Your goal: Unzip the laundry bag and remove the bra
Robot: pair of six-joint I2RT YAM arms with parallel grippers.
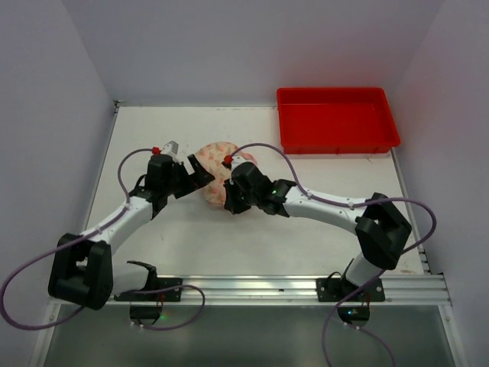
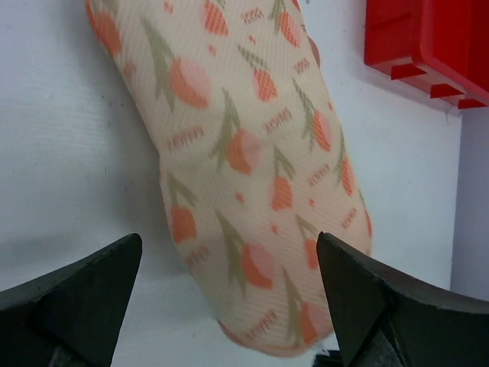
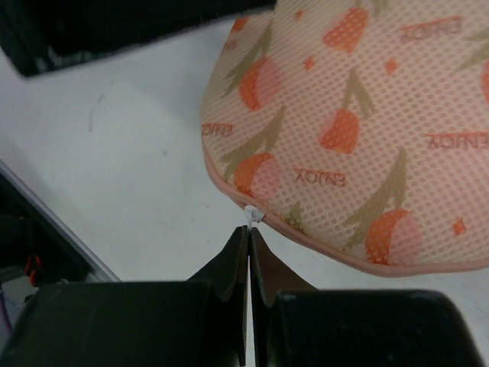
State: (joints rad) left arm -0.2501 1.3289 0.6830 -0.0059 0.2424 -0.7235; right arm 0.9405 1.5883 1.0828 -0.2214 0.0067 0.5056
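The laundry bag lies near-to-far between the arms. The right end effector is pinched shut at its zip pull; the left end effector gapes wide.

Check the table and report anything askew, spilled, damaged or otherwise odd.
Nothing stands out. The laundry bag is held up at its near end, its mesh untorn where it shows. Nothing is spilled, and the red tray sits square at the far right.

- Bag: was partly hidden by right arm.
- Tray: was cropped by the view's edge.
- Zip pull: was small; grip could be told.
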